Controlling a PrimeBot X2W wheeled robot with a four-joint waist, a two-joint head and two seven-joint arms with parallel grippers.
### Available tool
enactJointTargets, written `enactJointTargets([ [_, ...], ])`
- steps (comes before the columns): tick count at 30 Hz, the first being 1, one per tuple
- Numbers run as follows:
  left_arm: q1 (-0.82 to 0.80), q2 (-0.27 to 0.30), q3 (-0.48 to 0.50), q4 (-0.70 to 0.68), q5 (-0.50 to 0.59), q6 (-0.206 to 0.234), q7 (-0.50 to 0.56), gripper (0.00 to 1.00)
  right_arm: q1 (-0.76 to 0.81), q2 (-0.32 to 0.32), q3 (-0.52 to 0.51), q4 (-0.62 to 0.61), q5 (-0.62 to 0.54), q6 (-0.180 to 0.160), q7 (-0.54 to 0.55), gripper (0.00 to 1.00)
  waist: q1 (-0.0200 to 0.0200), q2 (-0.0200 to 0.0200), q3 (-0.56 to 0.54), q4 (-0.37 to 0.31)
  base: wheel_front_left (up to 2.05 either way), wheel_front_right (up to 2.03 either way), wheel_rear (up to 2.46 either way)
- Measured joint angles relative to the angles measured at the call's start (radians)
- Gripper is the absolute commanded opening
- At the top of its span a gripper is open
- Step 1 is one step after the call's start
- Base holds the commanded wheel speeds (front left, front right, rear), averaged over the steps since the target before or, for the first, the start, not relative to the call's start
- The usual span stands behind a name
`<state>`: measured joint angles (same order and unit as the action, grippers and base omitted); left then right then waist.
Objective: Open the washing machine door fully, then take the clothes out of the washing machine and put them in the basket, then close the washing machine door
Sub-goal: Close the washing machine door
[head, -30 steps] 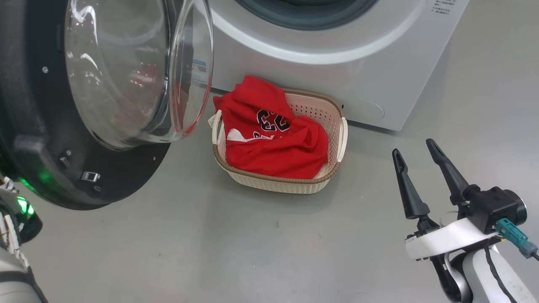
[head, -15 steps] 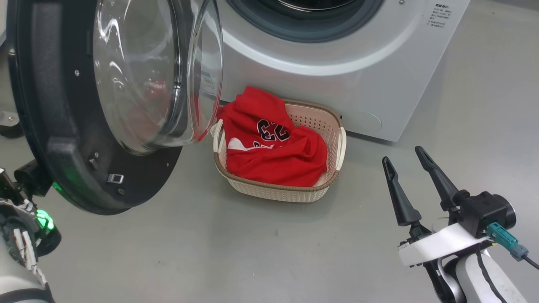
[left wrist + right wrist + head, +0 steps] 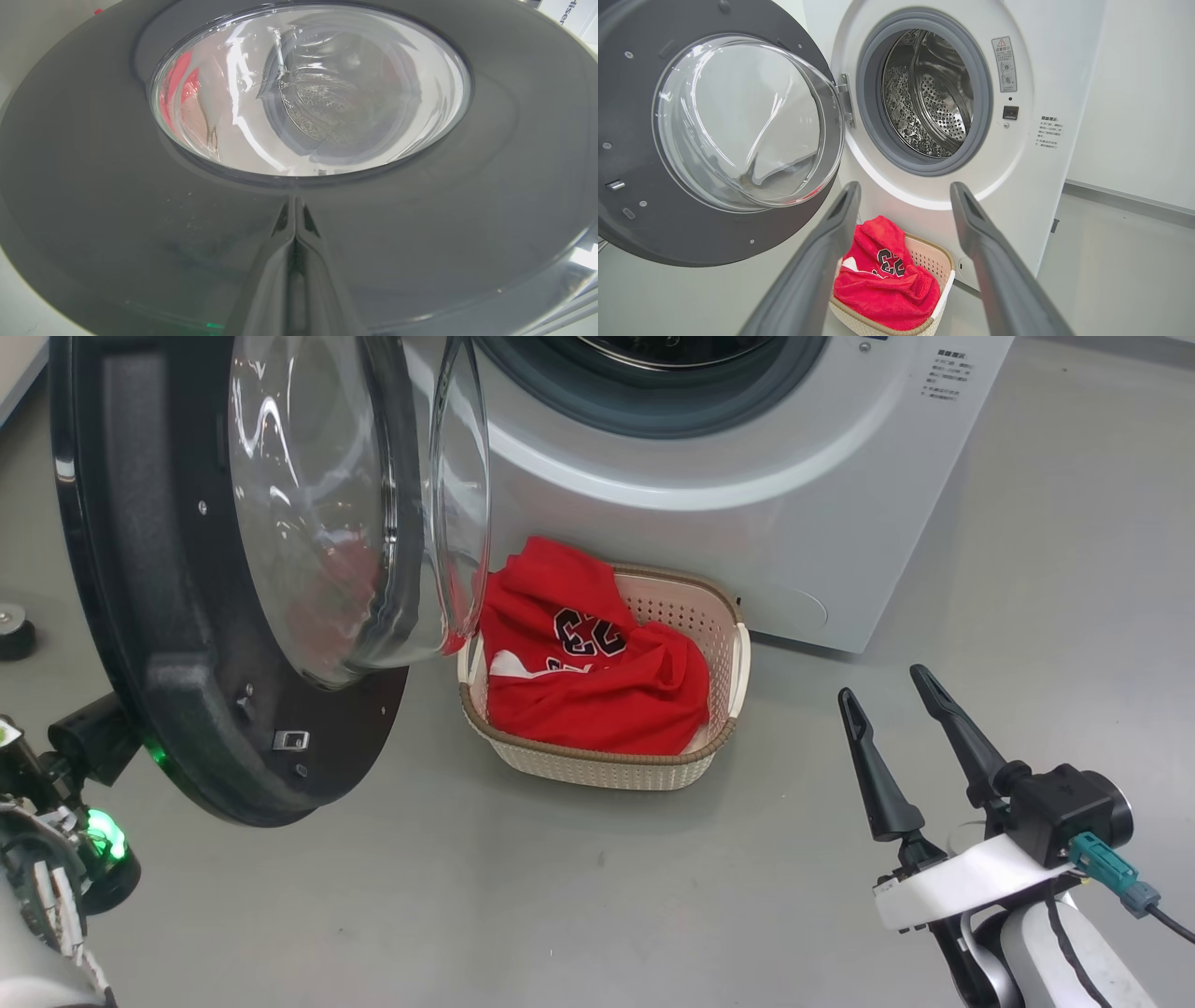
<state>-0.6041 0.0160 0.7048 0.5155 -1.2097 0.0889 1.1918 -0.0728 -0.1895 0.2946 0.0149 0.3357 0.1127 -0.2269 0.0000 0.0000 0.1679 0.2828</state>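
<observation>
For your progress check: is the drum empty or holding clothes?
Empty, as far as visible: the drum shows bare steel, and the clothes lie in the basket.

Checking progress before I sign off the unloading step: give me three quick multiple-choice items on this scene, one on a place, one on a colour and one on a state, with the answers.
1. Where do the red clothes lie?
A. In the drum
B. In the basket
C. On a shelf

2. What colour is the basket's rim?
A. Blue
B. Black
C. Brown

3. How does the washing machine door stand?
A. Swung open
B. Latched shut
C. Taken off entirely

Answers:
1 B, the red heap with the dark numbers fills the basket.
2 C, a brown woven-look band runs round its top edge.
3 A, the door stands swung out to the side of the washing machine.
</observation>
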Motion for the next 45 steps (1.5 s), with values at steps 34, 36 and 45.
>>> enactJointTargets([
  [34,0.175,0.002,-0.394,-0.154,-0.264,0.022,-0.104,0.00,-0.001,0.009,-0.010,0.017,0.001,-0.002,-0.009,1.00,0.0000,0.0000,0.004,-0.075,0.00,0.00,0.00],
  [36,0.193,0.001,-0.410,-0.182,-0.228,0.015,-0.146,0.00,-0.001,0.010,-0.014,0.023,0.009,-0.002,-0.009,1.00,0.0000,0.0000,-0.001,-0.073,0.00,0.00,0.00],
  [45,0.319,0.036,-0.485,-0.307,0.165,-0.136,-0.407,0.00,0.001,0.019,-0.022,0.032,0.017,-0.003,-0.016,1.00,0.0000,0.0000,-0.032,-0.048,0.00,0.00,0.00],
])
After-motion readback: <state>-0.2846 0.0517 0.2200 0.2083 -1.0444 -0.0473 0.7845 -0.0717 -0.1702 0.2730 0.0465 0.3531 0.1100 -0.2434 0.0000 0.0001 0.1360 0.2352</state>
